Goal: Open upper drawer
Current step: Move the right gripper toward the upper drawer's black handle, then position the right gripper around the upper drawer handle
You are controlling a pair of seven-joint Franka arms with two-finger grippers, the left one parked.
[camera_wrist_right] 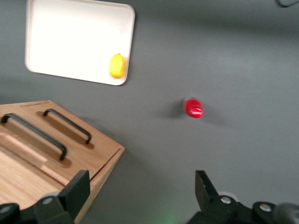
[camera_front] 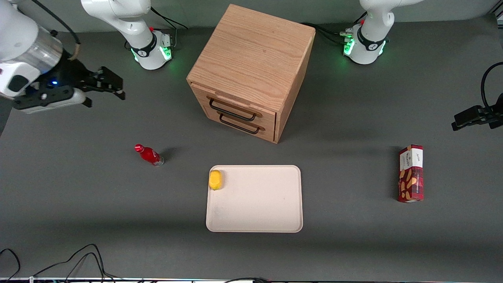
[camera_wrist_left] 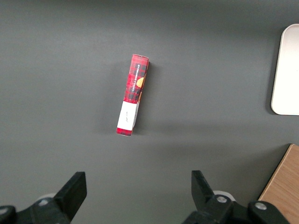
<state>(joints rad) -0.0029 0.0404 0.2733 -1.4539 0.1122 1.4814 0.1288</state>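
The wooden box cabinet (camera_front: 251,55) stands in the middle of the table with both drawers pushed in. The upper drawer (camera_front: 200,96) sits just under the cabinet top and carries a long black wire handle (camera_front: 232,113). In the right wrist view that same handle (camera_wrist_right: 35,135) is the one nearer the cabinet top. My gripper (camera_front: 108,101) hangs above the table toward the working arm's end, well apart from the cabinet. It is open with nothing between its fingers (camera_wrist_right: 79,184). The gripper (camera_wrist_right: 142,186) looks down on bare table beside the cabinet's corner.
The lower drawer handle (camera_front: 239,125) sits just beneath the upper one. A red bottle (camera_front: 149,155) stands between my gripper and a white tray (camera_front: 255,220) holding a yellow fruit (camera_front: 215,179). A red box (camera_front: 411,173) lies toward the parked arm's end.
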